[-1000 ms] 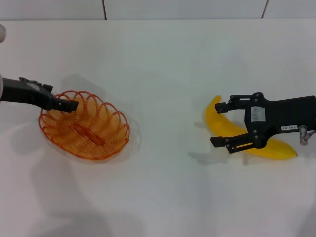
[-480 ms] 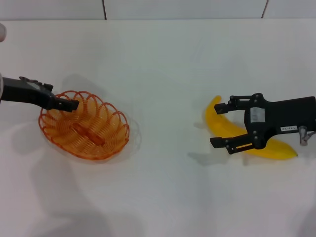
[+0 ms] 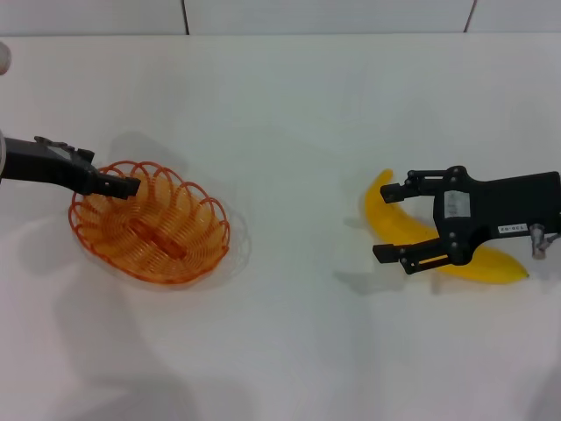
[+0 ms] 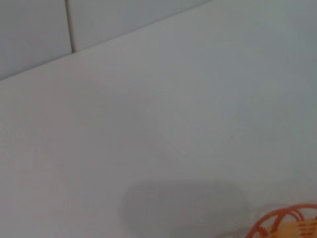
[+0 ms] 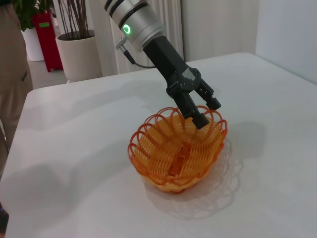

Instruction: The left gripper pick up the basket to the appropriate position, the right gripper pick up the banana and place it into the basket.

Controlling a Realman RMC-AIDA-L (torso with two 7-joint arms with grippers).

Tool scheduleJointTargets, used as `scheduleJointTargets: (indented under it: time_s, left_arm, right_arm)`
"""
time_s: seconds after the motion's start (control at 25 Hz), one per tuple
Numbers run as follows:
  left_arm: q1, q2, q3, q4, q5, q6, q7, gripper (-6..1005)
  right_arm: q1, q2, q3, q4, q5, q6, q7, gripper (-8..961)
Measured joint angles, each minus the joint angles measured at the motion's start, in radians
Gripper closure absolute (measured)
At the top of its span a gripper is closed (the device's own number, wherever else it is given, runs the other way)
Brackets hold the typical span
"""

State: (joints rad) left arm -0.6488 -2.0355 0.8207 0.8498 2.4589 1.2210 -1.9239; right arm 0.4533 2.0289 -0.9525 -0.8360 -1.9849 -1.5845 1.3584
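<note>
The left gripper (image 3: 127, 185) is open at the light, springy basket's rim; well right of the basket, the right gripper (image 3: 392, 222) spreads wide over the slippery banana (image 3: 396, 224).

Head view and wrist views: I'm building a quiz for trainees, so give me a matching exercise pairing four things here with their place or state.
Things:
1. basket
2. banana
3. left gripper
4. right gripper

Places or states:
A. open, above the yellow fruit
B. at the wire rim on the robot's left side
C. lying on the table, partly under a black claw
D. orange, nothing inside it

Pairs: 1-D, 2-C, 3-B, 4-A
</note>
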Motion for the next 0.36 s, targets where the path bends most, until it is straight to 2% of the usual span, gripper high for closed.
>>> scheduleJointTargets:
  time_s: [0.36]
  left_arm:
    - [0.000, 0.000, 0.000, 0.000, 0.001, 0.000, -0.001, -1]
  right_arm:
    - [0.003, -0.001, 0.000, 0.000, 0.003, 0.000, -0.001, 60]
